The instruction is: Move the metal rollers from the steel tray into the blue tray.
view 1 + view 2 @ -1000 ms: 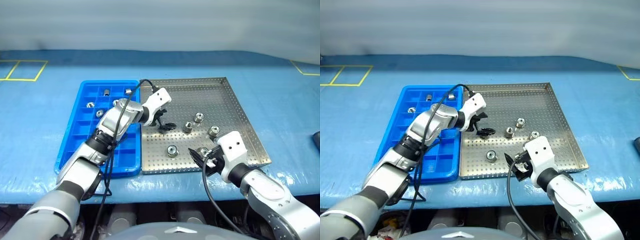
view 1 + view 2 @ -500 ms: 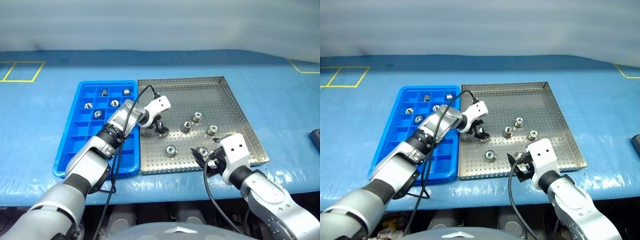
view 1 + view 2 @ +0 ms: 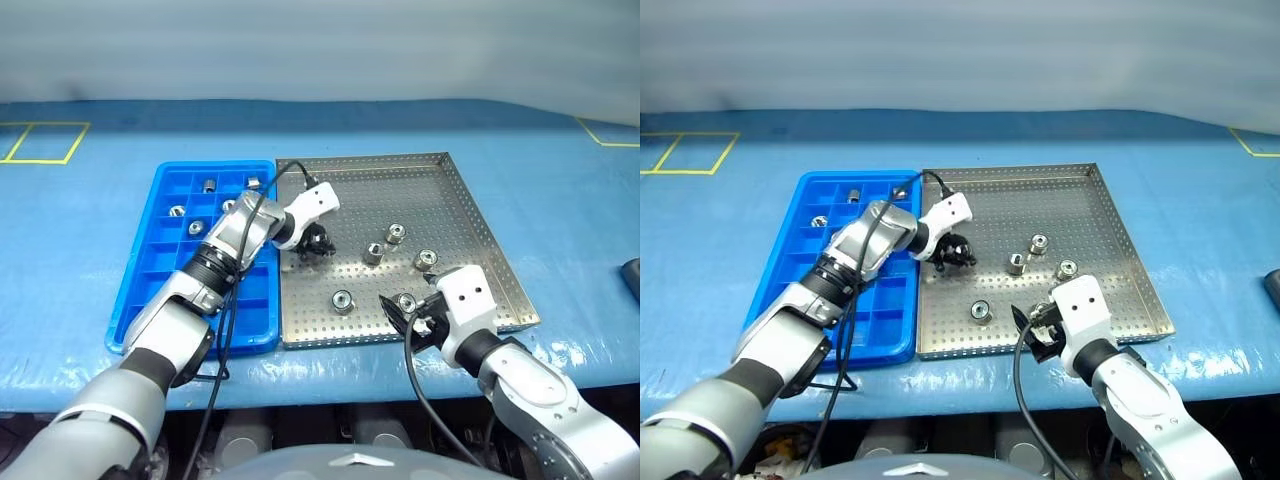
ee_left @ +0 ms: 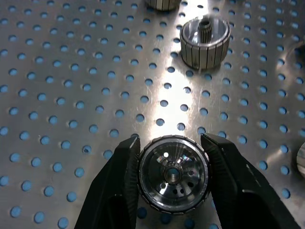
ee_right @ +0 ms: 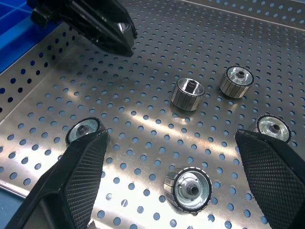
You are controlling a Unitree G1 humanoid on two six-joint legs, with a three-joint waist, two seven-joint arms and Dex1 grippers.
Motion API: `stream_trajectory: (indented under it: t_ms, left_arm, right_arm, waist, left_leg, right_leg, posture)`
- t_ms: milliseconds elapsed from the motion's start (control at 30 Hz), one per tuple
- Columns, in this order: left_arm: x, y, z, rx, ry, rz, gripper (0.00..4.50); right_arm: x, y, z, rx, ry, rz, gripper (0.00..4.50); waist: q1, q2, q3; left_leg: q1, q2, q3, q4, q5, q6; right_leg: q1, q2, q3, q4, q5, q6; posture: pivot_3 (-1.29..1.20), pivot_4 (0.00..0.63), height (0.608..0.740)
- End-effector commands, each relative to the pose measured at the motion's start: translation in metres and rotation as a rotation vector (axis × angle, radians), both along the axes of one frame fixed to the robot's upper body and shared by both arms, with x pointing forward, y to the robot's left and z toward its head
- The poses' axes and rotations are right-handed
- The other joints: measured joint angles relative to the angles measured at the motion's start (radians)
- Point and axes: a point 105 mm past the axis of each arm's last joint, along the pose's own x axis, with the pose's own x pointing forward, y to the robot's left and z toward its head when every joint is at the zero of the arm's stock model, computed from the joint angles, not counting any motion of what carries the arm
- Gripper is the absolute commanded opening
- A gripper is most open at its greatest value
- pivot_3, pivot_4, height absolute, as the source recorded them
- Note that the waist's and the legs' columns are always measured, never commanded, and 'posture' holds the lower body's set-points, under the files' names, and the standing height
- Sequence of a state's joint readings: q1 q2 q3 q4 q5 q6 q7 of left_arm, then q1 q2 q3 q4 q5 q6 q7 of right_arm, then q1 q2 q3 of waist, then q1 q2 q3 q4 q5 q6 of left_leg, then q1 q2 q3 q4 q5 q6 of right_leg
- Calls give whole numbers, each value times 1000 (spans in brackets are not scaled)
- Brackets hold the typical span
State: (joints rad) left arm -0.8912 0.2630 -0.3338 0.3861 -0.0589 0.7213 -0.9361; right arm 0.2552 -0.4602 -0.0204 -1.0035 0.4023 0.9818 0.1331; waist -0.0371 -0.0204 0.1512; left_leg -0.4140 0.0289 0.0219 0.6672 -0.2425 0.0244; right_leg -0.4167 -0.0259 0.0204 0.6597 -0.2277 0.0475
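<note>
Left gripper [image 4: 172,179]: we've got it clamped on one metal roller [image 4: 173,174], a black finger [image 4: 116,186] pressed on each side, flange face toward the wrist camera. It sits over the steel tray [image 3: 455,205], on the side next to the blue tray [image 3: 160,270].

Right gripper [image 5: 174,183]: fingers spread wide, holding nothing. It hangs over the steel tray's near edge.

Loose rollers near the left gripper: one [image 4: 205,40] lies on the perforated floor just ahead of the held one, apart from it.

Loose rollers near the right gripper: one [image 5: 189,187] sits between the open fingers, touching neither. One [image 5: 82,132] is just beside one finger, one [image 5: 270,129] just beside the other. Two more [image 5: 188,93] [image 5: 237,80] lie farther ahead.

Blue tray: right beside the steel tray, on the far side of our left gripper from the right one. A few rollers [image 3: 208,185] already sit in its far compartments.
</note>
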Motion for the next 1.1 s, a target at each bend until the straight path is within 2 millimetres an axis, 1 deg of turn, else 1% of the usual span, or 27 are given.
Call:
stream_trajectory:
  t_ms: [33,133,200,233,367,433,500,600,667,733,767,833,1000,1100]
  left_arm:
    - [7,10,50,-216,-126,123,1729]
    - [12,34,63,-268,-232,278,1729]
    - [15,59,64,-244,-318,430,1729]
    - [15,70,64,-237,-352,493,1729]
    - [6,98,67,-213,-482,662,1729]
    - [1,109,65,-189,-537,746,1729]
    - [-4,120,60,-191,-551,862,1729]
    - [-14,138,50,-132,-590,1027,1729]
    - [-22,148,42,-96,-592,1122,1729]
    - [-31,154,33,-37,-603,1164,1729]
    - [-36,157,29,-6,-609,1181,1729]
    - [-43,162,25,50,-636,1200,1729]
    - [-52,175,7,96,-585,1296,1729]
    - [-55,179,0,115,-562,1337,1729]
  right_arm:
    - [2,8,12,0,-55,47,4500]
    - [5,14,13,0,-59,85,4500]
    - [8,21,14,-3,-62,127,4500]
    - [10,24,15,-5,-64,148,4500]
    - [18,37,16,-4,-74,224,4500]
    - [21,47,16,-7,-74,281,4500]
    - [24,56,16,-10,-71,334,4500]
    - [27,66,16,-20,-73,396,4500]
    - [29,70,17,-20,-74,422,4500]
    - [30,72,16,-21,-72,441,4500]
    - [30,73,16,-21,-71,450,4500]
    - [30,74,16,-21,-68,461,4500]
    - [30,76,14,-25,-64,487,4500]
    - [31,77,14,-26,-65,492,4500]
  waist:
    - [1,0,0]
    - [2,0,0]
    - [3,0,0]
    - [4,0,0]
    - [25,0,0]
    - [36,0,0]
    - [52,0,0]
    - [73,0,0]
    - [81,-1,0]
    - [85,-1,0]
    - [87,-1,0]
    - [92,-1,0]
    - [111,-1,0]
    - [116,-1,0]
  left_leg:
    - [0,0,0,0,0,0]
    - [1,0,0,0,0,0]
    - [2,0,0,0,0,0]
    - [2,0,0,0,0,0]
    - [2,0,0,0,0,0]
    - [2,-1,-1,0,0,0]
    - [2,-1,-1,0,0,0]
    - [2,-2,-1,0,0,0]
    - [2,-2,-2,0,0,0]
    - [1,-2,-2,0,0,0]
    - [1,-2,-2,0,0,0]
    - [1,-2,-2,0,0,0]
    - [2,-1,-3,0,0,0]
    - [2,-1,-3,0,1,0]
  right_leg:
    - [0,0,0,0,0,0]
    - [1,0,0,0,1,1]
    - [1,0,0,1,1,1]
    - [1,0,0,1,1,1]
    - [2,0,0,1,2,1]
    - [2,-1,0,0,2,1]
    - [2,-2,0,0,4,-1]
    - [3,-2,-1,-1,4,-2]
    - [3,-2,-2,-1,4,-2]
    - [3,-2,-2,-1,4,-2]
    - [3,-2,-2,-1,4,-2]
    - [3,-2,-2,-1,4,-3]
    - [3,-2,-3,0,4,-3]
    - [3,-2,-3,-1,4,-2]
  posture:
    - [-50,150,740]
    - [-16,150,740]
    - [3,150,740]
    - [24,150,740]
    - [71,150,740]
    - [100,150,740]
    - [134,150,740]
    - [163,150,740]
    - [163,150,740]
    - [163,150,740]
    - [207,150,740]
    - [207,150,740]
    - [233,150,740]
    - [233,150,740]
